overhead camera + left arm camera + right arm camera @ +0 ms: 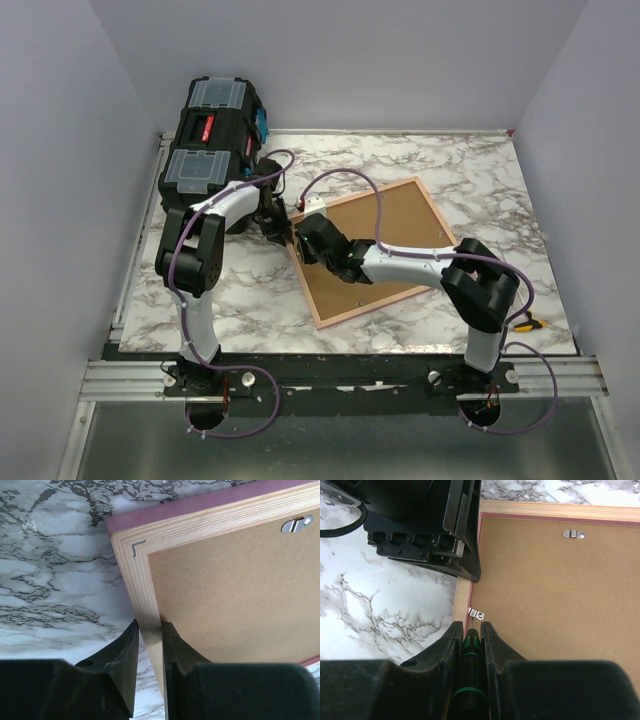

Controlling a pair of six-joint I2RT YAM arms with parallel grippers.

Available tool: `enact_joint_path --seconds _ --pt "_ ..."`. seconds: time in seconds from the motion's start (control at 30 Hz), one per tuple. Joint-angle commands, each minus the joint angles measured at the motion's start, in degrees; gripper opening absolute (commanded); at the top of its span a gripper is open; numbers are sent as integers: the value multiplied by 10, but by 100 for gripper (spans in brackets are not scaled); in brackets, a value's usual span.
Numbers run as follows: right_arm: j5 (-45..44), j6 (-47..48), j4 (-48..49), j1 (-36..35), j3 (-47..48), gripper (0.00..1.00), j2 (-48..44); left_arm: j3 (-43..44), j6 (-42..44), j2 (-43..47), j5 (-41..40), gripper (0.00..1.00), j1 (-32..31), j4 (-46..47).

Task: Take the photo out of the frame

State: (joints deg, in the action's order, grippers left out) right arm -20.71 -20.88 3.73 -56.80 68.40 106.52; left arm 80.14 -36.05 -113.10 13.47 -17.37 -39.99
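The frame (415, 215) lies back-up mid-picture on the counter (480, 170), photo unseen. The left fingers (125, 655) clamp its left rail. The right fingers (495, 650) grip a screwdriver (468, 680), tip just below the clip (478, 613), shaft pointing up-picture.

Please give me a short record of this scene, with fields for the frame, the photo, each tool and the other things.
frame: flat on the marble table, cork-brown back up
photo: not visible
left tool: shut on the frame's wooden edge
right tool: shut on a screwdriver, tip at a metal clip
toolbox: black, at the far left of the table
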Motion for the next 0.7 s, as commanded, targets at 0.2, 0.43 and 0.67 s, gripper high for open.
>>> enact_joint_path --seconds 0.2,0.43,0.67 --pt "-52 17 -1 -2 37 1 39 15 13 -9 -17 2 -5 -12" --pt "-84 17 -15 -3 55 1 52 16 13 -9 -18 1 -5 -13" --pt "-114 9 -31 -2 60 1 56 17 13 -10 -20 0 -5 -14"
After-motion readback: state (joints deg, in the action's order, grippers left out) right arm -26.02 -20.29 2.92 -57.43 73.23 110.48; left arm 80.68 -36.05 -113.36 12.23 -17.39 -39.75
